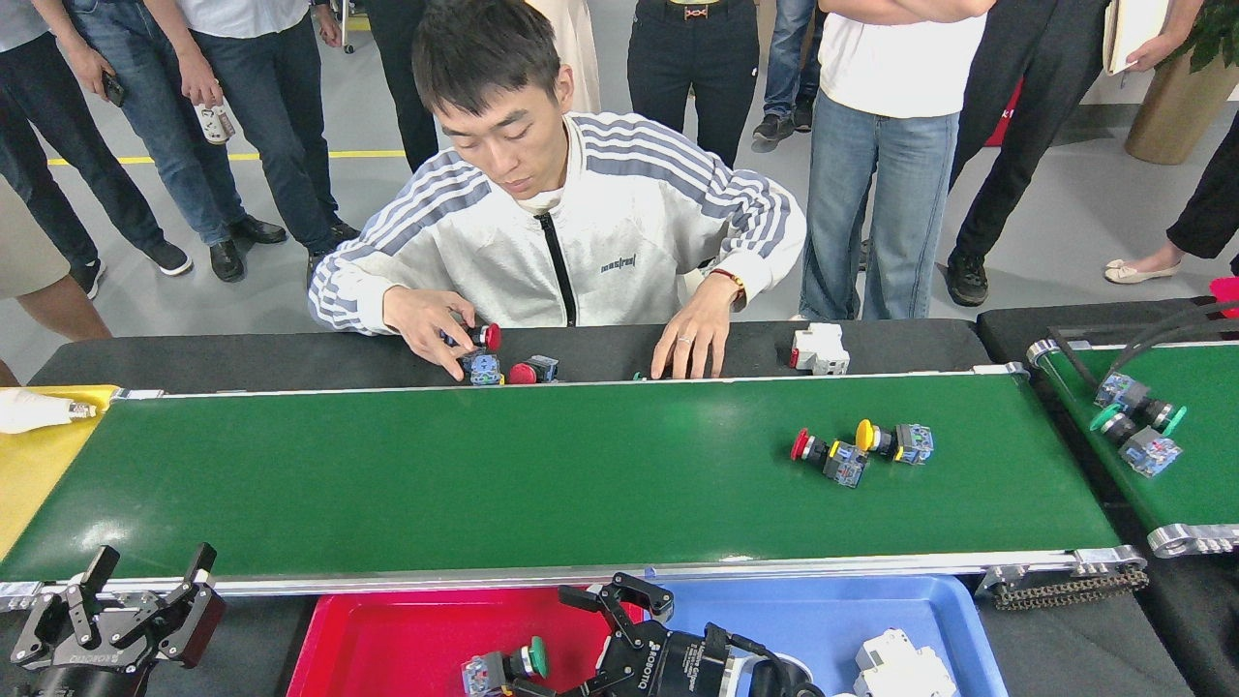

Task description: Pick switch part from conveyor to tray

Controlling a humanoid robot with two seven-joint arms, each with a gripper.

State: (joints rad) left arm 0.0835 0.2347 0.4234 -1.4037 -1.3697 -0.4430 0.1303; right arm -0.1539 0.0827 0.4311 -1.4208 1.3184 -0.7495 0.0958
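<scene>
The right gripper [566, 634] hangs low over the red tray [407, 644], its black fingers spread apart with nothing between them. Just to its left, a switch part [503, 668] with a green button lies in the red tray, close to the lower finger; whether they touch cannot be told. To the gripper's right, the blue tray [832, 620] sits edge to edge with the red one.

Beyond the gripper runs the conveyor [484, 474], a wide green belt with silver rails. Up and to the right of the gripper, two more switches lie on the belt side by side: a red-button switch [823, 455] and a yellow-button switch [892, 440]. Farther right, on a shorter green belt [1200, 484], two green-button switches [1134, 424] rest close together.

Across the conveyor, on the black desk [242, 363], a person in a striped jacket has one hand [431, 329] on a red-button switch [482, 337] and the other hand [689, 344] flat on the desk edge. A white block [819, 348] stands near it.

Far to the left, the left gripper [145, 590] sits below the conveyor rail, its fingers wide apart and empty.
</scene>
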